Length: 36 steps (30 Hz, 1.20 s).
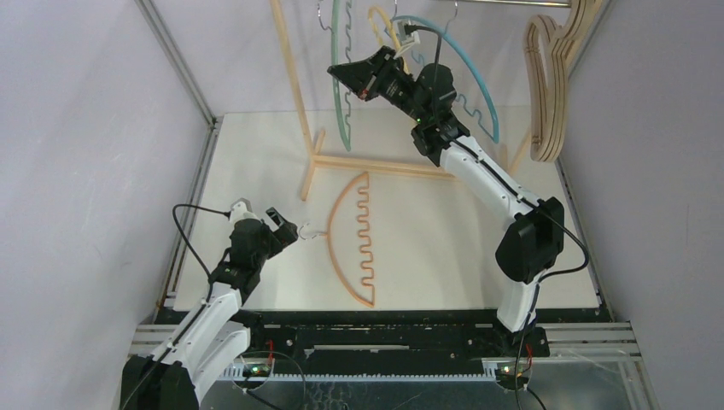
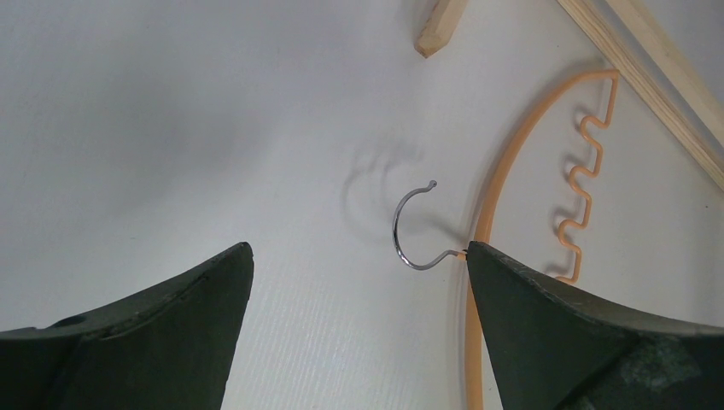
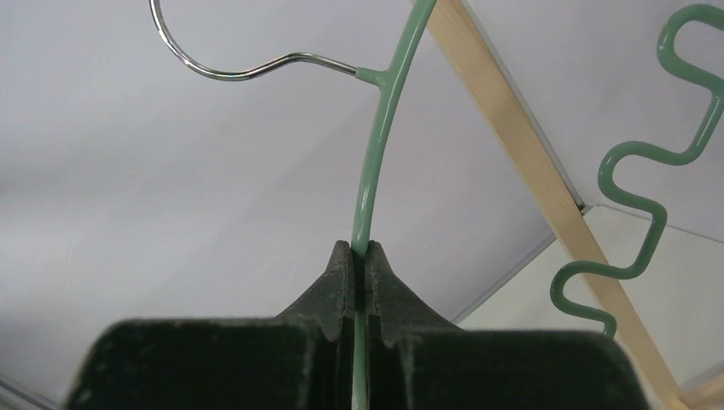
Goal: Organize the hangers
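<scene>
Pale grey walls (image 1: 85, 128) close in a white worktop (image 1: 256, 171), where a wooden rack (image 1: 294, 85) stands at the far end. An orange hanger (image 1: 329, 231) lies flat on the worktop near the middle, its arch bowed toward the left arm and its wavy edge toward the right. Its metal hook (image 2: 396, 226) points at the left end effector (image 2: 359, 252). That end effector sits low over the worktop with its jaws spread wide and nothing held. In the left wrist view the hook lies just ahead of the gap between the two fingers, nearer the right-hand one, whose tip overlaps the orange arch where the hook joins it; whether it touches cannot be told. At the far end, the right arm reaches up beside the rack's upright. The right end effector (image 3: 360, 256) is clamped tight on the thin arch of a green hanger (image 3: 380, 137), a little below the hook's joint. The green hanger hangs nearly upright, its wavy edge on the side away from the hook. The hook's top is cut off, so whether it rests on anything cannot be told. A teal hanger (image 1: 475, 79) and a yellow one (image 1: 376, 12) hang just behind the right arm. A bunch of wooden hangers (image 1: 546, 94) hangs well apart at the far right.
</scene>
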Tool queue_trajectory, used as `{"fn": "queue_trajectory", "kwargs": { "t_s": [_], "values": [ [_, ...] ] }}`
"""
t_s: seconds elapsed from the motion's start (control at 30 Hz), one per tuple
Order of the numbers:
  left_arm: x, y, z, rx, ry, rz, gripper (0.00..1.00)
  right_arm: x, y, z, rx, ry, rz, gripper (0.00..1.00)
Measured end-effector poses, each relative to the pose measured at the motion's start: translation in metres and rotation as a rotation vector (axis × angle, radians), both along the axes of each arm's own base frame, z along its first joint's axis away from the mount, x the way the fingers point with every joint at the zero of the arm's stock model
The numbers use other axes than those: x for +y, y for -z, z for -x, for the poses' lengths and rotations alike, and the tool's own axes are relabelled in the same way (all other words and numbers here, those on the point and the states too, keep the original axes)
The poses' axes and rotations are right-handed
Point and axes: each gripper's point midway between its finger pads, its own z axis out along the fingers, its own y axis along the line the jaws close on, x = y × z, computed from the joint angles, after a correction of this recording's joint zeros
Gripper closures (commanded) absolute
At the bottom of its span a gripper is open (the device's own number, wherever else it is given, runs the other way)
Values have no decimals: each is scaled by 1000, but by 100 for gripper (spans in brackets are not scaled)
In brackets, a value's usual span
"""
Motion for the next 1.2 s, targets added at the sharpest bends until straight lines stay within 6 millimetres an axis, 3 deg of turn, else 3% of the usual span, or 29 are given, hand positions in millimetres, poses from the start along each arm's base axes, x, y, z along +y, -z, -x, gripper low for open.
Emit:
{"fn": "queue_trajectory", "kwargs": {
  "t_s": [0.4,0.63,0.87,1.2],
  "values": [
    [0,0,0,0,0,0,1,-34,1,-43,133,139,-78,100],
    [0,0,0,1,0,0,0,-43,-5,-52,178,175,-146,100],
    [0,1,0,4,-1,-1,1,-41,-5,-52,214,162,-168,100],
    [0,1,0,6,-1,-2,1,-11,-4,-34,165,45,-104,100]
  ]
}}
